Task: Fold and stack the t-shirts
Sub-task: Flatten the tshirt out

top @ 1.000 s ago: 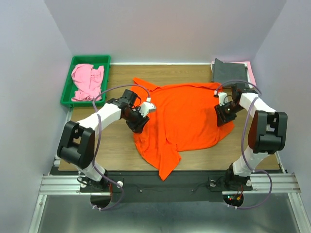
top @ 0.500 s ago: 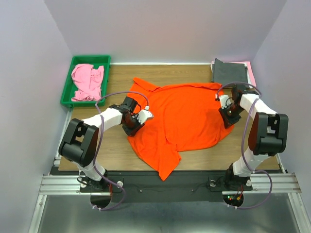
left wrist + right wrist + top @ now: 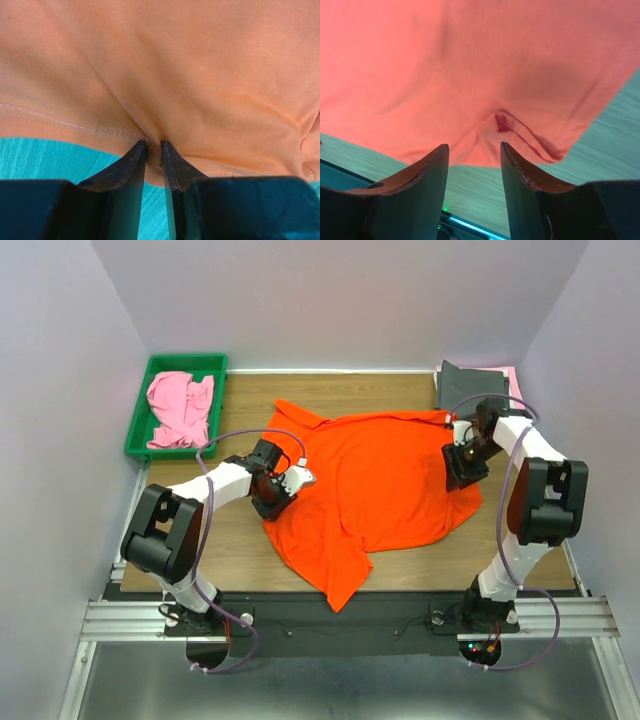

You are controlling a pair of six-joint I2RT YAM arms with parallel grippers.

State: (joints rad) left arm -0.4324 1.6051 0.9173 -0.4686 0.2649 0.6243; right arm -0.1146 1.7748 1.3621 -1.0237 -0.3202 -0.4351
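While working at the table [image 3: 240, 550], deals with the orange t-shirt [image 3: 380, 480], spread rumpled over the middle, one tail hanging past the near edge. Leaves the green tray [image 3: 138, 440] at the far left corner with the pink t-shirt [image 3: 180, 405] bunched inside, and the dark grey t-shirt [image 3: 470, 388] lying flat at the far right corner.

Pinches the hem [image 3: 75, 125] on the shirt's left side with the left gripper [image 3: 154, 144], jaws drawn nearly together on a thin fold of cloth at the seam. Hovers the right gripper [image 3: 472, 150] at the shirt's right-hand border with jaws about half open, holding nothing, a small pucker [image 3: 502, 122] just beyond the tips.

Risks, on this reading:
- a lopsided pull from lifting the left side alone, dragging the cloth toward the left edge and bunching it further
- a slipped hem, given so thin a pinch
- a double-layer or missed grab on the right at the pucker
- more orange cloth sliding off the near edge under the weight of the hanging tail

Calls for a firm close on the right before any lift.
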